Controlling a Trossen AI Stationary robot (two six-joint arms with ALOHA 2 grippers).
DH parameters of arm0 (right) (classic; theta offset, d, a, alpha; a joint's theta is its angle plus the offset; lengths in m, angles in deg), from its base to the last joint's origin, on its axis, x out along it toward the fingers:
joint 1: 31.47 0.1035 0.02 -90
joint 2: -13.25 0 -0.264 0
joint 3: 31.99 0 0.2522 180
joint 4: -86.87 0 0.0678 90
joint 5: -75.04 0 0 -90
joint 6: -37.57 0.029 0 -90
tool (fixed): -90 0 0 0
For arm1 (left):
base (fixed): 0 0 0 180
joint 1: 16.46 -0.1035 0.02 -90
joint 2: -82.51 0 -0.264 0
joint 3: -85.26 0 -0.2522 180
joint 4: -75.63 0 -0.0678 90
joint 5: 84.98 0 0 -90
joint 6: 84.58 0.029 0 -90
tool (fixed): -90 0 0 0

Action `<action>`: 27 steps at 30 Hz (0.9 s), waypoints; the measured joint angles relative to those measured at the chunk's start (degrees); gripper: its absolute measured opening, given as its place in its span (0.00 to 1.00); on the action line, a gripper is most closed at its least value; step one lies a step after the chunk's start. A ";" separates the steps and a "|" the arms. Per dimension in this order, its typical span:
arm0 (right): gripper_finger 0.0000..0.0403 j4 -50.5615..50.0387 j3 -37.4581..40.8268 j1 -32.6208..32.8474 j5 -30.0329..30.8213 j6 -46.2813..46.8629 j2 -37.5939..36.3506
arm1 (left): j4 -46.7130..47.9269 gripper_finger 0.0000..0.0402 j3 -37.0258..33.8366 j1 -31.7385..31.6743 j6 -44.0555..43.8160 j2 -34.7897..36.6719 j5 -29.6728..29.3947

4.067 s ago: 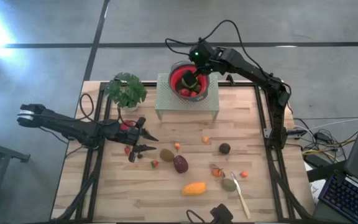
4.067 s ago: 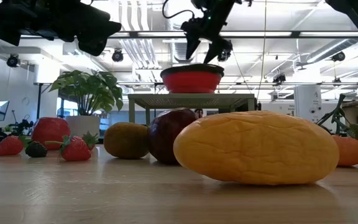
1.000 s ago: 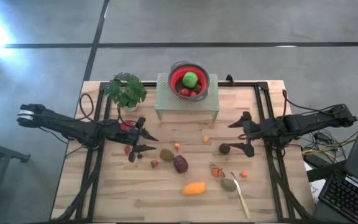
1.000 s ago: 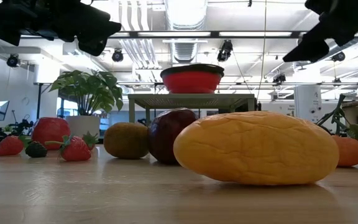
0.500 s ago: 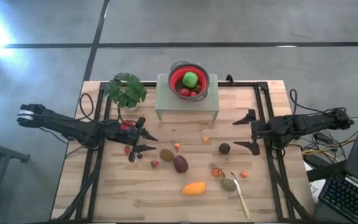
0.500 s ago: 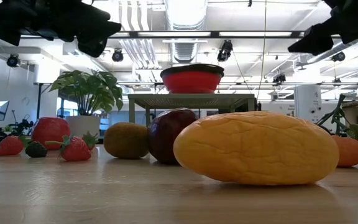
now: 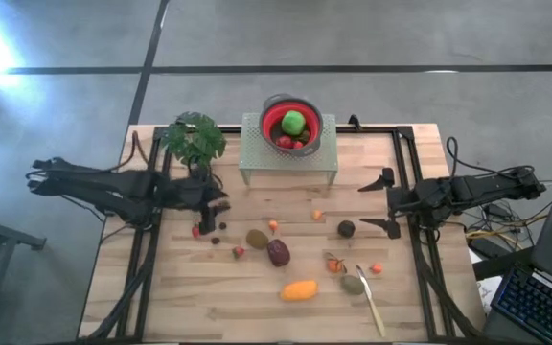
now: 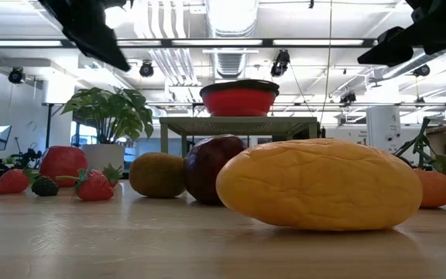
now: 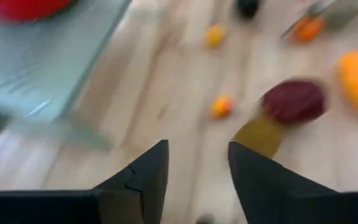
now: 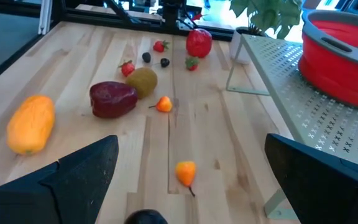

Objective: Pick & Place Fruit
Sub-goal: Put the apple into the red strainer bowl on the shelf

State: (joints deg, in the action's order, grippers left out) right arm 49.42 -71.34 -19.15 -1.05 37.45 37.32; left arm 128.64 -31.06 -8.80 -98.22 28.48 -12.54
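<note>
A green apple (image 7: 294,122) lies in the red bowl (image 7: 268,119) on the pale rack (image 7: 288,158). On the table lie a maroon oval (image 7: 278,252), a brown oval (image 7: 257,238), an orange oval (image 7: 299,289), a dark fruit (image 7: 347,228) and small red and orange berries. My left gripper (image 7: 218,200) is open and empty above the table's left part, near the plant; its wrist view (image 9: 197,146) looks toward the maroon oval (image 9: 291,102). My right gripper (image 7: 364,205) is wide open and empty, just right of the dark fruit (image 10: 145,218).
A leafy potted plant (image 7: 195,140) stands at the far left beside the rack. A slim pale utensil (image 7: 370,302) lies near the front right, next to a greenish oval (image 7: 353,284). Black frame rails run along the table's left and right sides.
My left gripper has swung from beside the berries toward the table's far edge and turned about; its wrist view is blurred with motion. My right gripper has come down from above the bowl to the table's right side, just right of the dark fruit, still wide open. The fruit has not moved.
</note>
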 joint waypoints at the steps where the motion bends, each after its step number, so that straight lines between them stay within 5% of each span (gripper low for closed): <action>1: 0.99 -0.04 0.00 0.00 0.00 0.00 0.03 | 4.90 0.46 2.18 0.00 -1.50 -0.62 -1.19; 6: 0.99 -0.03 0.00 0.00 0.00 0.00 0.05 | 22.64 0.61 8.50 -0.04 -11.85 -3.35 -3.20; 11: 0.99 -0.04 0.00 0.02 0.00 0.09 0.11 | 29.60 0.71 7.40 -0.11 -20.95 -4.50 -3.22; 27: 0.99 -0.02 0.02 0.04 0.00 0.09 0.09 | 31.53 0.73 3.10 -1.98 -36.09 -6.08 -2.82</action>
State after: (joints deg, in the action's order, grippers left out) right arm 49.41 -71.31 -19.11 -1.05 37.53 37.41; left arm 160.17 -27.96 -10.78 -134.31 22.40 -15.35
